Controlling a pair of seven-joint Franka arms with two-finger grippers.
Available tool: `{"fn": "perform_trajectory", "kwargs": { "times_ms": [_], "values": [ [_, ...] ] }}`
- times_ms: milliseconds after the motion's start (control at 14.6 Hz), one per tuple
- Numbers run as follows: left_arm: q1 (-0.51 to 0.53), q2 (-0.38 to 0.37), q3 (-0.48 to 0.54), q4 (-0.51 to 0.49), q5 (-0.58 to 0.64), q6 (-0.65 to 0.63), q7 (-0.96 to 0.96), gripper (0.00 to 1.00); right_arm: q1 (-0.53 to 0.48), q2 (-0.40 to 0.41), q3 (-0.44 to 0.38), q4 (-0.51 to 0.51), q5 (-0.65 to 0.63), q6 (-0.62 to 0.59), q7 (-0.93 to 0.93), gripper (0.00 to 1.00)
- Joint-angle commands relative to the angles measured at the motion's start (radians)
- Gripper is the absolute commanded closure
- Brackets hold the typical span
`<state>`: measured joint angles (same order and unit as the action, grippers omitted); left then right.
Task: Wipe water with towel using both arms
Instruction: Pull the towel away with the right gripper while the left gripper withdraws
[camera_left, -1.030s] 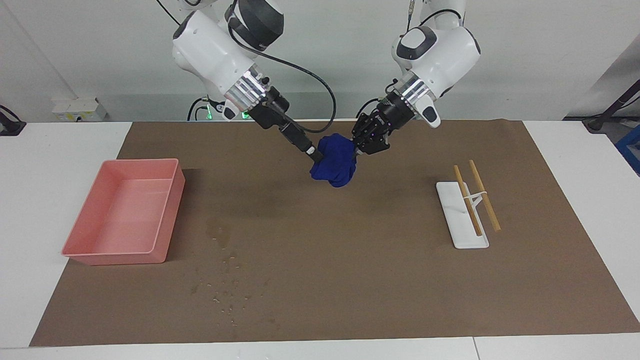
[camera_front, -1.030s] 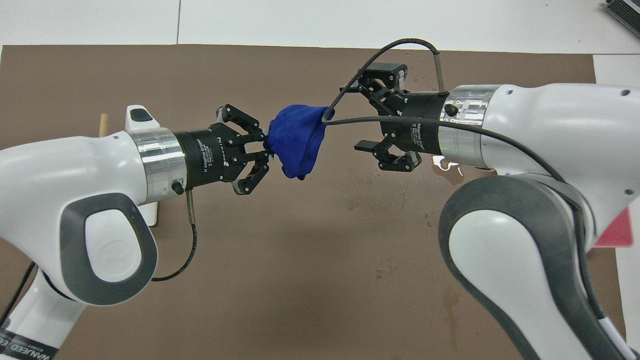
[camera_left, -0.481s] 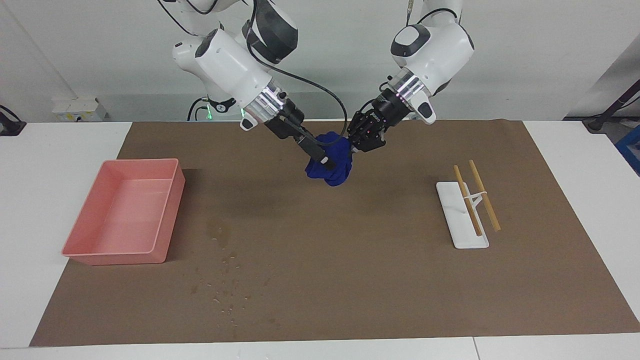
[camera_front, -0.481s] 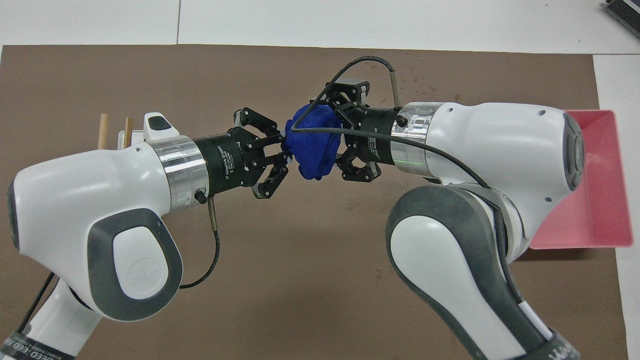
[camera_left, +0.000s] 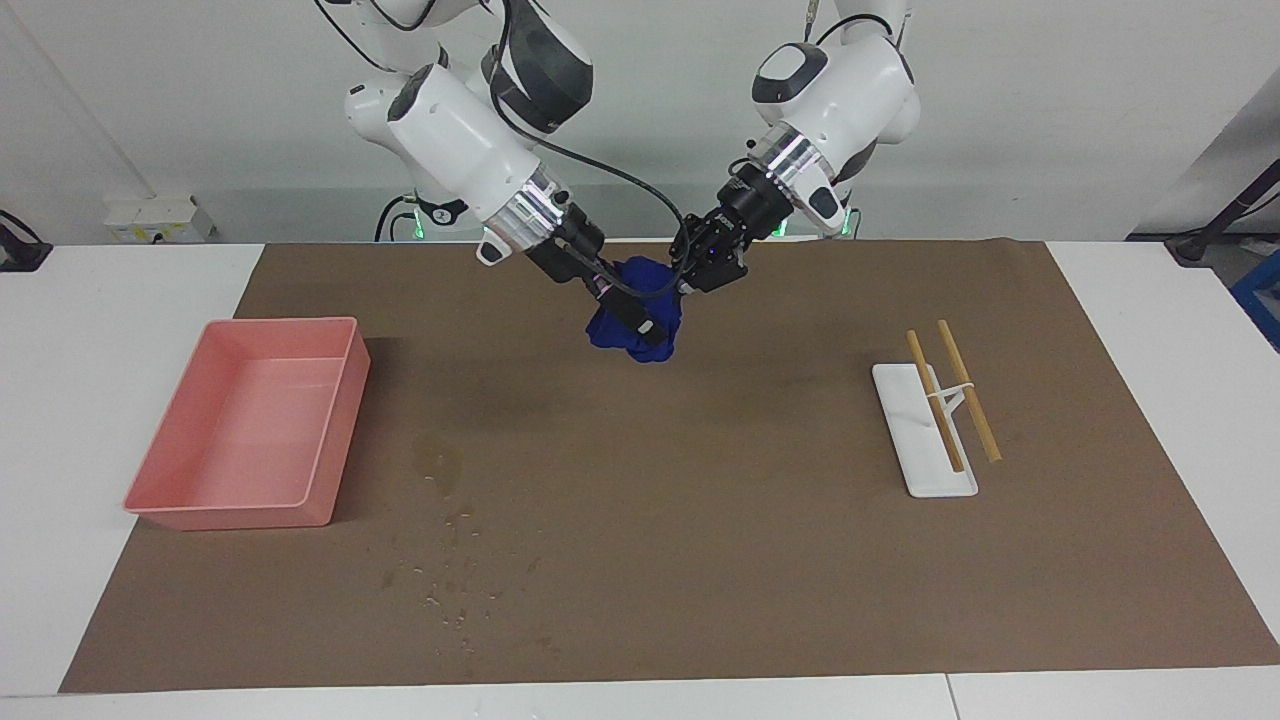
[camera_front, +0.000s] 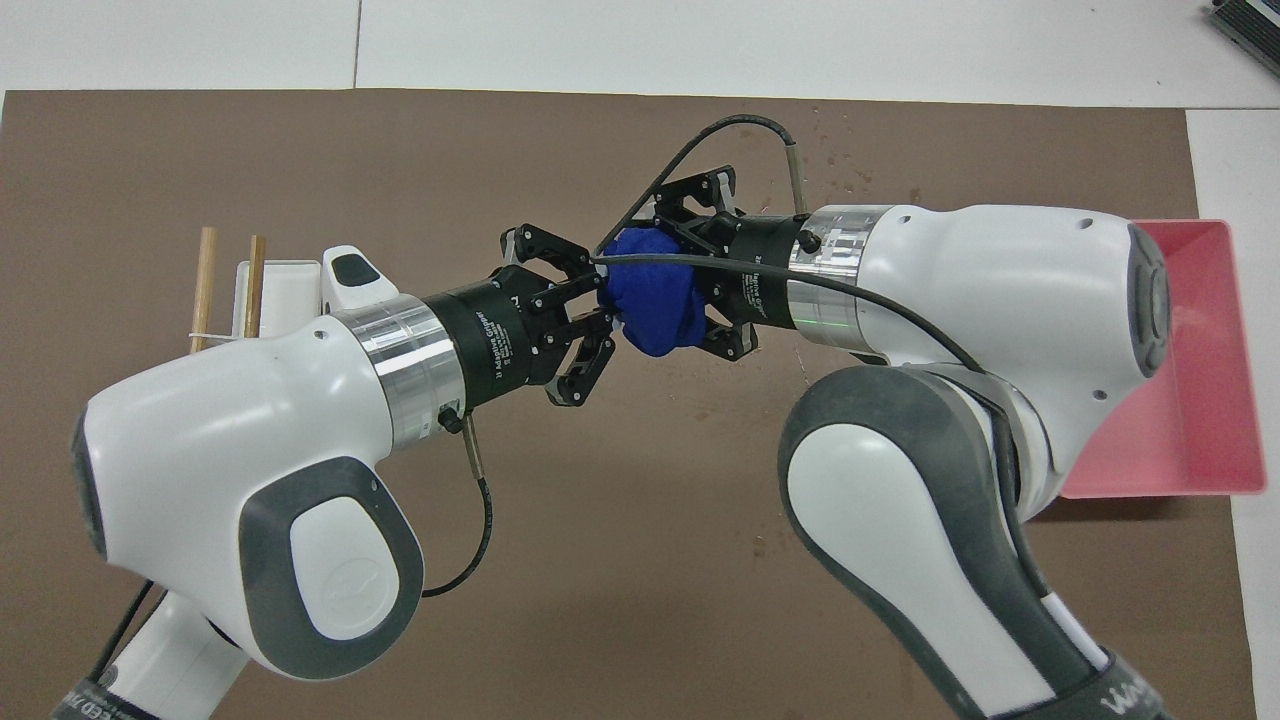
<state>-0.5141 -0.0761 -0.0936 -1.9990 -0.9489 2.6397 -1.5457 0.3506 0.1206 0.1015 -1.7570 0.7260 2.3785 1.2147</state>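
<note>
Right gripper (camera_front: 690, 270) is now closing around the towel (camera_front: 655, 303); left gripper (camera_front: 608, 318) is pinching it, both above the bench (camera_left: 700, 520).

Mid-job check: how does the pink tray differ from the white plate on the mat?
The pink tray is deep, with raised walls; the white plate is flat and smaller. The tray lies toward the right arm's end of the table, beside the water; the plate lies toward the left arm's end. The plate carries two wooden sticks; the tray shows none. Both rest on the brown mat.
</note>
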Motion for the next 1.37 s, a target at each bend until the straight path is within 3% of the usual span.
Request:
{"fn": "perform_trajectory", "kwargs": {
  "times_ms": [0, 275, 343, 412, 481, 618, 755, 1030, 1304],
  "values": [
    [-0.021, -0.025, 0.008, -0.023, -0.028, 0.029, -0.005, 1.0, -0.019, -0.009, 0.004, -0.004, 0.03, -0.035, -0.066, 1.0],
    [-0.021, -0.024, 0.009, -0.021, -0.027, 0.025, 0.004, 1.0, -0.019, -0.009, 0.004, -0.004, 0.03, -0.036, -0.095, 1.0],
    [-0.021, -0.024, 0.009, -0.02, -0.025, 0.025, 0.004, 0.88, -0.019, -0.009, 0.004, -0.003, 0.03, -0.038, -0.095, 1.0],
    [-0.021, -0.024, 0.011, -0.017, -0.022, 0.025, -0.002, 0.68, -0.019, -0.01, 0.004, -0.003, 0.024, -0.045, -0.107, 1.0],
    [-0.021, -0.024, 0.011, -0.014, -0.016, 0.025, -0.002, 0.01, -0.018, -0.013, 0.003, -0.003, 0.013, -0.083, -0.165, 1.0],
    [-0.012, -0.019, 0.012, -0.006, 0.027, 0.019, 0.009, 0.0, -0.044, -0.016, -0.005, 0.001, 0.01, -0.181, -0.315, 1.0],
    [0.008, -0.004, 0.014, 0.012, 0.205, -0.021, 0.054, 0.0, -0.073, -0.019, -0.005, -0.001, 0.0, -0.234, -0.375, 1.0],
    [0.107, 0.004, 0.015, 0.054, 0.494, -0.181, 0.191, 0.0, -0.16, -0.047, -0.005, -0.048, -0.187, -0.379, -0.746, 1.0],
    [0.189, -0.004, 0.018, 0.055, 0.64, -0.332, 0.61, 0.0, -0.196, -0.091, -0.005, -0.22, -0.476, -0.386, -1.14, 1.0]
  ]
}}
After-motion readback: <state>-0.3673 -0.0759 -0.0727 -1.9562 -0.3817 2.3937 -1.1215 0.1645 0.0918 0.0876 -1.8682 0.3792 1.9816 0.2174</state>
